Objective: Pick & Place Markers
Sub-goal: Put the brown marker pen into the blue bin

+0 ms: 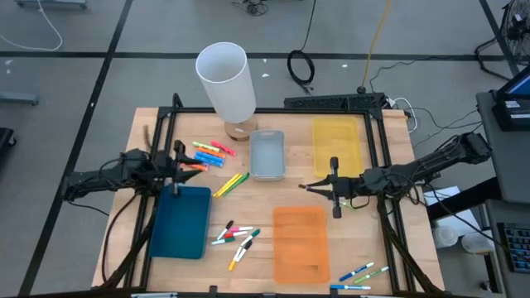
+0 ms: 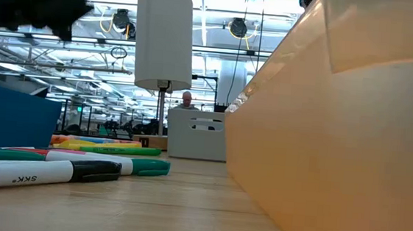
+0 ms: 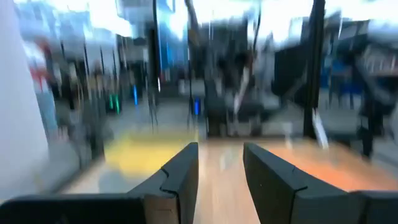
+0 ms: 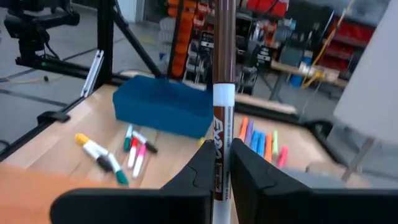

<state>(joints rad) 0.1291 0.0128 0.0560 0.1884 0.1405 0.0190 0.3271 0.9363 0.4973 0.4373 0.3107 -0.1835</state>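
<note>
The brown-capped marker [image 4: 222, 93] is clamped upright in the right gripper [image 1: 334, 189], just above the orange tray [image 1: 301, 242] on the desk [image 1: 389, 240]. The yellow tray [image 1: 337, 142] lies beyond. The left gripper [image 1: 175, 165], fingers narrowly parted and empty, hovers near the blue tray [image 1: 180, 220] beside loose neon markers [image 1: 212, 154].

the wooden tabletop [image 1: 389, 248] stood on a grey floor [image 1: 99, 33] marked with dark lines, cables [image 1: 300, 66] trailing across it. beyond, a wide hall lay under ceiling lights [image 2: 235, 27] and metal trusses. a person [image 2: 186, 100] sat far off. red shelving [image 4: 205, 31] lined one side.
</note>
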